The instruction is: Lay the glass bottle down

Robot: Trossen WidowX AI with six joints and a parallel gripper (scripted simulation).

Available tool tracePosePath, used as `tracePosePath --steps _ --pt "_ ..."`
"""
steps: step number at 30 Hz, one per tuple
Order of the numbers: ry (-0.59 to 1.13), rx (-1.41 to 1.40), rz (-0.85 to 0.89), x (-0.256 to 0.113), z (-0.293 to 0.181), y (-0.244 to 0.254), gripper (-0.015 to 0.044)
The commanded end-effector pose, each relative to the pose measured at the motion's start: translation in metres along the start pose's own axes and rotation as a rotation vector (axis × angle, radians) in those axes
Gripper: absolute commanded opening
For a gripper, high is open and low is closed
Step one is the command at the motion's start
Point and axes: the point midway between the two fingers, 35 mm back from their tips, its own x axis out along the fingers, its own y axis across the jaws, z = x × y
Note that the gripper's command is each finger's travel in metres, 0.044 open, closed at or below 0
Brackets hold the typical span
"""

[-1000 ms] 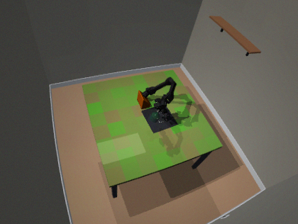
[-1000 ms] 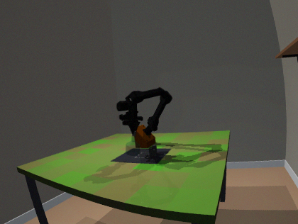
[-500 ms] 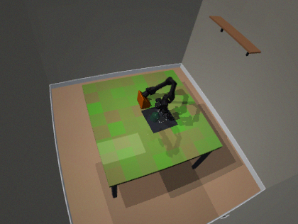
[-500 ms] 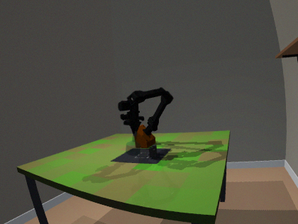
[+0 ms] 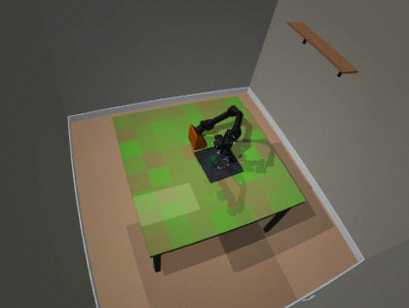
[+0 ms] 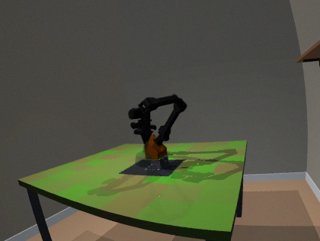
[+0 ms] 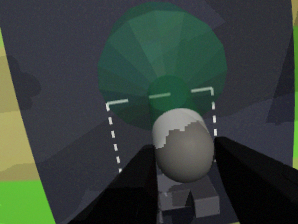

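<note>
I have the glass bottle (image 5: 212, 159) (image 6: 142, 156) (image 7: 162, 55) pinched at its capped end in the claw (image 5: 223, 155) (image 6: 149, 162) (image 7: 184, 149). The green body is over the dark mat (image 5: 210, 172) (image 6: 131, 171) (image 7: 60, 65), across the far edge of the dashed outline (image 7: 114, 140). So the grasp is done; laying the body inside the outline, settling the neck in the grey U-shaped rest (image 6: 164, 162) (image 7: 205, 200) and letting go all remain. In the wrist view the rest lies just below the cap; I can't tell whether the base touches the mat. My arm (image 5: 234, 111) (image 6: 161, 101) rises from behind the orange block (image 5: 196, 138) (image 6: 155, 149), bends at a high elbow and reaches over, its wrist pitched down toward the mat. I judge that a slow tilt and lowering comes next; opening early could drop the glass.
</note>
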Motion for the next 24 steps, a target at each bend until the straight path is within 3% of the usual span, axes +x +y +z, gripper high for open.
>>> tracePosePath --steps 1,24 --pt "0.007 -0.002 0.001 -0.001 -0.010 0.000 0.0106" --pt "-0.030 0.013 -0.004 -0.001 -0.023 -0.001 0.0106"
